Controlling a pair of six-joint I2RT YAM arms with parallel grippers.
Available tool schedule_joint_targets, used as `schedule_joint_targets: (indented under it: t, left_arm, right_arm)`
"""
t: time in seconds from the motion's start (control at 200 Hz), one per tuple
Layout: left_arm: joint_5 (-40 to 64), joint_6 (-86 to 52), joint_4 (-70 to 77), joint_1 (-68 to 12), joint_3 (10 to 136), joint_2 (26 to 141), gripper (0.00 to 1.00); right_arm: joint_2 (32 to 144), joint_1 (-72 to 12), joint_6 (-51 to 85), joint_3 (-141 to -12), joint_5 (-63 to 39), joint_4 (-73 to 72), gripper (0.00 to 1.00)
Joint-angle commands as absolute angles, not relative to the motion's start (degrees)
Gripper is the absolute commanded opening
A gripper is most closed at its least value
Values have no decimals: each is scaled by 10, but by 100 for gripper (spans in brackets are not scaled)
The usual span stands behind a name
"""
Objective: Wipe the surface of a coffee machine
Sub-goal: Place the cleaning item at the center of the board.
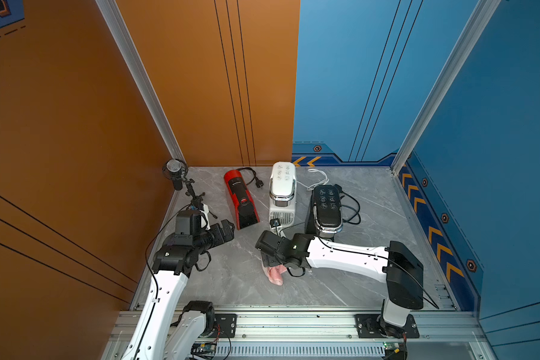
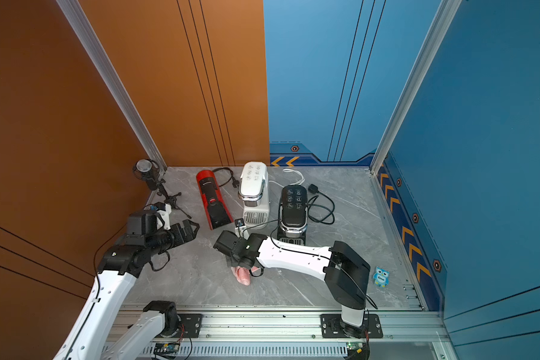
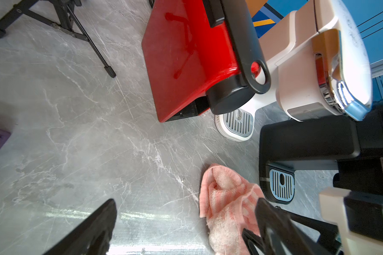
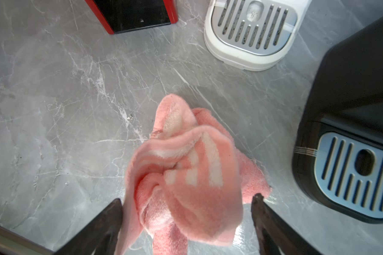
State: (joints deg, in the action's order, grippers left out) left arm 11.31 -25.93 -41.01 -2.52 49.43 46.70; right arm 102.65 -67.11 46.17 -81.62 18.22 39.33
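Grey marble table (image 1: 340,290) carries three coffee machines in one row: red machine (image 1: 241,202), white machine (image 1: 282,190), black machine (image 1: 326,207). Two grippers, both spread wide: left gripper (image 1: 228,229) holds nothing; right gripper (image 4: 187,201) stands over one pink towel (image 4: 186,154) (loose between its fingers, not pinched) before the white machine.

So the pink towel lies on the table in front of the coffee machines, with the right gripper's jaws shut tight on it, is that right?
Not quite: the right wrist view shows the right gripper with its jaws wide open, one on each side of the pink towel. The rest holds.
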Motion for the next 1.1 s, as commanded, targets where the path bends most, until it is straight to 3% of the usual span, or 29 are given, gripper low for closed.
schedule_joint_targets:
  t: [0.0,0.42,0.45,0.49,0.701,0.821,0.901,0.986,1.096]
  left_arm:
    - [132,-252,-419,-23,495,459,99]
    - [122,-217,-428,-34,524,458,99]
    - [101,-209,-431,-37,529,451,99]
    - [64,-202,-434,-42,534,439,98]
    - [-145,-188,-425,-56,531,380,98]
    - [-112,-7,-340,-53,479,394,99]
    - [-119,-5,-334,-42,465,436,99]
    - [-86,-22,-253,-12,406,450,99]
    - [-90,-63,-52,9,300,439,98]
  right_arm:
    - [998,-668,441,-835,204,435,92]
    - [912,-697,398,-853,272,506,92]
    - [902,-702,382,-863,277,504,99]
    - [889,-710,353,-880,291,501,100]
    - [804,-749,196,-932,490,475,100]
    - [762,-764,125,-916,681,435,100]
    - [748,-747,70,-923,734,432,100]
    - [720,-695,41,-915,703,431,100]
    - [649,-575,49,-862,534,421,100]
